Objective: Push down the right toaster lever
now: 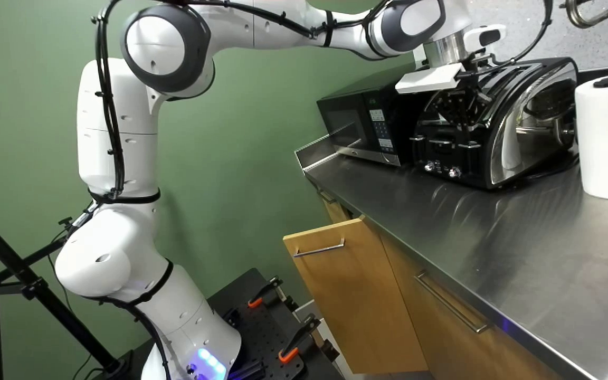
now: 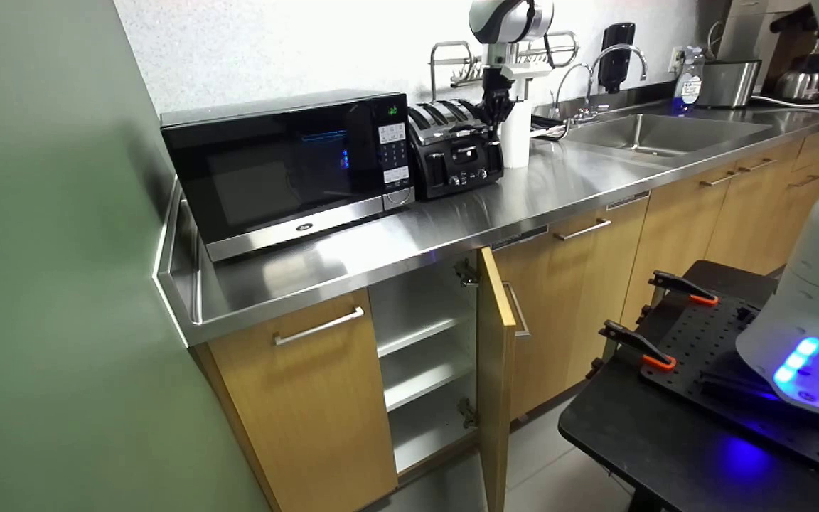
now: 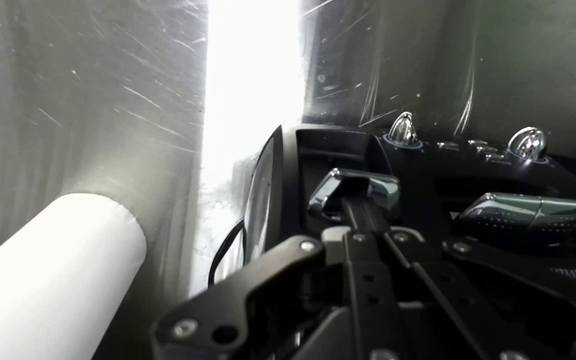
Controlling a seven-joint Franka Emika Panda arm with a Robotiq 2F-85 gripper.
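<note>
In an exterior view, one microwave (image 2: 274,178) is sitting at the left end of one steel counter (image 2: 395,242). Just beside it, one chrome-and-black toaster (image 2: 452,160) is standing, with two knobs (image 3: 404,129) showing on its front. One gripper (image 3: 360,205) is hanging at the toaster's right lever (image 3: 385,189), its jaws clenching against each other; whether they are touching the lever I cannot tell. Farther right, one paper-towel roll (image 2: 516,139) is standing upright and, beyond one sink (image 2: 701,126), one clear bottle (image 2: 689,82) is standing.
</note>
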